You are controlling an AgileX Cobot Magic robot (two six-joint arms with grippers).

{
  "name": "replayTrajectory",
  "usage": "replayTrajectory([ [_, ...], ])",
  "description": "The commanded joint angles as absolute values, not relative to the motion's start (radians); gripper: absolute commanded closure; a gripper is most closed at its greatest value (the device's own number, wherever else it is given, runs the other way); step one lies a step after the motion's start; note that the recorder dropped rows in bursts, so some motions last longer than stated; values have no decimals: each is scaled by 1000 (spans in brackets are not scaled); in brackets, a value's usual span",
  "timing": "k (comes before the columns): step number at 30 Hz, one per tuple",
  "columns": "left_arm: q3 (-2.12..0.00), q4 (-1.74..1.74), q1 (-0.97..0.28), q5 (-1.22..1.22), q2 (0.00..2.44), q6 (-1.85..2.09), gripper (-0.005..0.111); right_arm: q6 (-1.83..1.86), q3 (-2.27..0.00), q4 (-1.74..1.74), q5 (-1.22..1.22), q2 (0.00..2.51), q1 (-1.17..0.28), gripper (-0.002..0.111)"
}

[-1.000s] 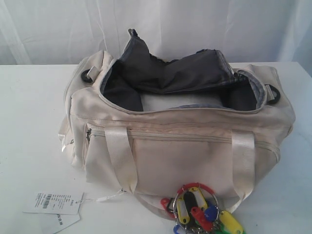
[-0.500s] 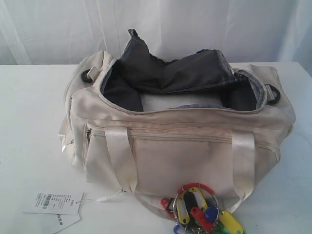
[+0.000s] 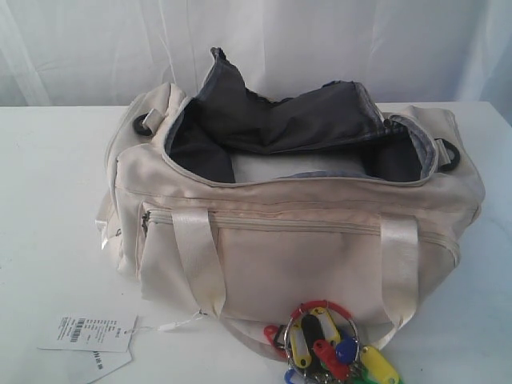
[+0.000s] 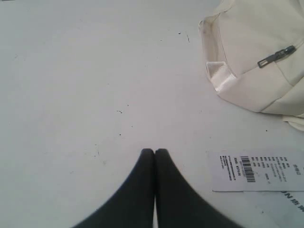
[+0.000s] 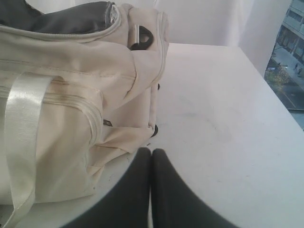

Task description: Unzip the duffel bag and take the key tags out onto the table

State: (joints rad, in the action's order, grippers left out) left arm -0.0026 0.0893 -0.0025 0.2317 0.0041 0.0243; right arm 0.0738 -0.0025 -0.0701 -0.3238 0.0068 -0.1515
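The cream duffel bag point(image 3: 296, 232) lies on the white table point(image 3: 48, 208), its top unzipped and gaping, grey lining point(image 3: 280, 120) standing up. The key tags point(image 3: 332, 348), a bunch of red, yellow, green and blue tags on rings, rest on the table against the bag's front side. Neither arm shows in the exterior view. My left gripper point(image 4: 155, 151) is shut and empty over bare table, with the bag's end point(image 4: 256, 57) some way off. My right gripper point(image 5: 151, 150) is shut and empty, close to the bag's other end point(image 5: 118, 95).
A white barcode price tag point(image 3: 88, 332) on a string lies on the table beside the bag's front left corner; the price tag point(image 4: 259, 170) is near my left gripper. A white curtain hangs behind the table. A black strap ring point(image 5: 141, 38) sits on the bag's end.
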Motion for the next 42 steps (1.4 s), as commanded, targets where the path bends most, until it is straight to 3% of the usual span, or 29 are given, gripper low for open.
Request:
replayTrajectory([
  [1, 0, 96, -2, 232, 0, 25, 107, 74, 0, -74, -317, 0, -159, 108],
  [42, 0, 96, -2, 232, 0, 25, 107, 74, 0, -82, -317, 0, -202, 108],
])
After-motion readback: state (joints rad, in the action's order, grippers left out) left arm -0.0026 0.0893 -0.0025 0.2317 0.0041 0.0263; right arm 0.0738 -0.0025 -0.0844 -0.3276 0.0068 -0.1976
